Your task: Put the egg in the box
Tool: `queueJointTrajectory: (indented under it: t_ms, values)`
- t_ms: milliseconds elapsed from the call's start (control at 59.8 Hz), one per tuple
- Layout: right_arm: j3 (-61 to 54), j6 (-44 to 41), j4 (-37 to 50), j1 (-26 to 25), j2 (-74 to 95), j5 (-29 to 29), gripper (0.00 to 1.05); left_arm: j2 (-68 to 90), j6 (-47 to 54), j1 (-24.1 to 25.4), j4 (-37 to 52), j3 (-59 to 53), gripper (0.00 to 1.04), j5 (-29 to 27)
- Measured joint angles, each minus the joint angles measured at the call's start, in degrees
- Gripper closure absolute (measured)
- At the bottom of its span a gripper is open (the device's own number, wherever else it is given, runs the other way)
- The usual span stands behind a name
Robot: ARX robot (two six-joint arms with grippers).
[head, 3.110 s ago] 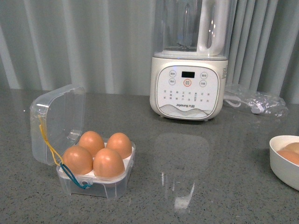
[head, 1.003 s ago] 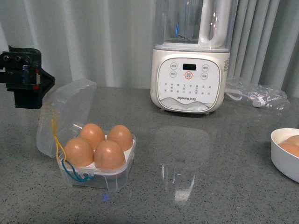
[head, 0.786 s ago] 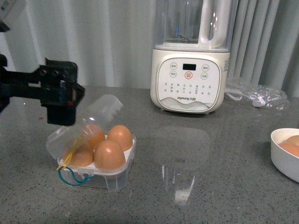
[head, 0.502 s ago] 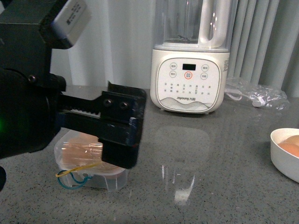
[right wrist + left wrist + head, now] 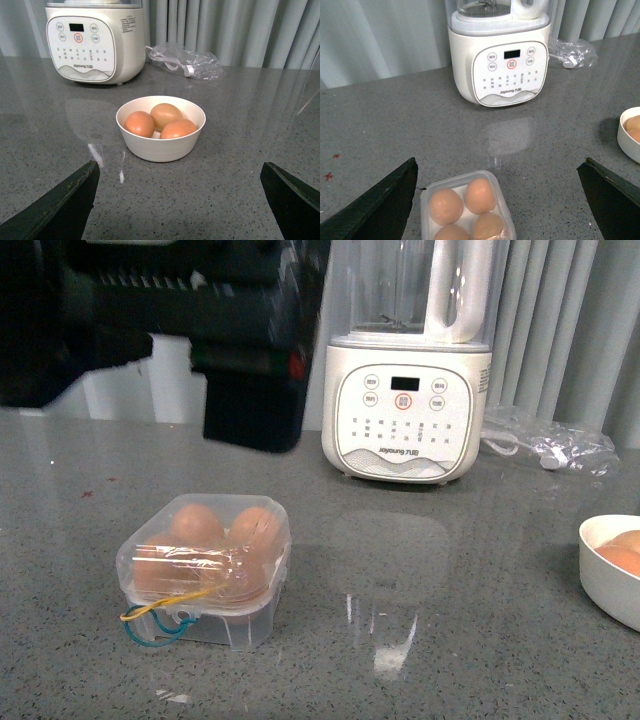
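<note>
A: Where is the egg [image 5: 253, 528] now?

B: It sits in the box [image 5: 207, 573], in the white tray, together with three other brown eggs. All four holes are filled. Which one is the task's egg I cannot tell, they look the same. The clear lid [image 5: 200, 550] lies down over them. A yellow band [image 5: 165, 602] and a blue band [image 5: 148, 632] hang out at the box's front left corner.

A: And the box itself?

B: It stands on the grey speckled counter [image 5: 430, 640], on the left side of the front view, in front and to the left of the white Joyoung blender [image 5: 405, 410].

A: The claws?

B: The left claw [image 5: 497, 200] is wide open and holds nothing. It hangs above the box, a dark finger [image 5: 380, 200] showing at each side of it in the left wrist view. In the front view this arm [image 5: 150, 330] is a dark blurred mass above and in front of the box. The right claw [image 5: 180, 200] is also wide open and empty, near a white bowl [image 5: 161, 142] with three brown eggs.

A: Anything else?

B: A clear plastic bag [image 5: 550, 452] with a white cable lies to the right of the blender
</note>
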Motion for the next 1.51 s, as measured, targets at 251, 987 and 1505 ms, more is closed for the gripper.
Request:
queueJointTrajectory:
  t_ms: [251,987,1505]
  values:
    - [0.00,0.00,0.00,0.00,0.00,0.00,0.07,-15.74,1.90,-3.58,-11.02,-2.36,0.07,-6.10]
    - [-0.02,0.00,0.00,0.00,0.02,-0.11,0.07,-49.27,-4.26,15.82,-16.41,-27.06,0.66,-3.30]
    - [0.00,0.00,0.00,0.00,0.02,-0.02,0.07,-56.70,-4.61,31.12,-13.88,-37.62,1.01,11.26]
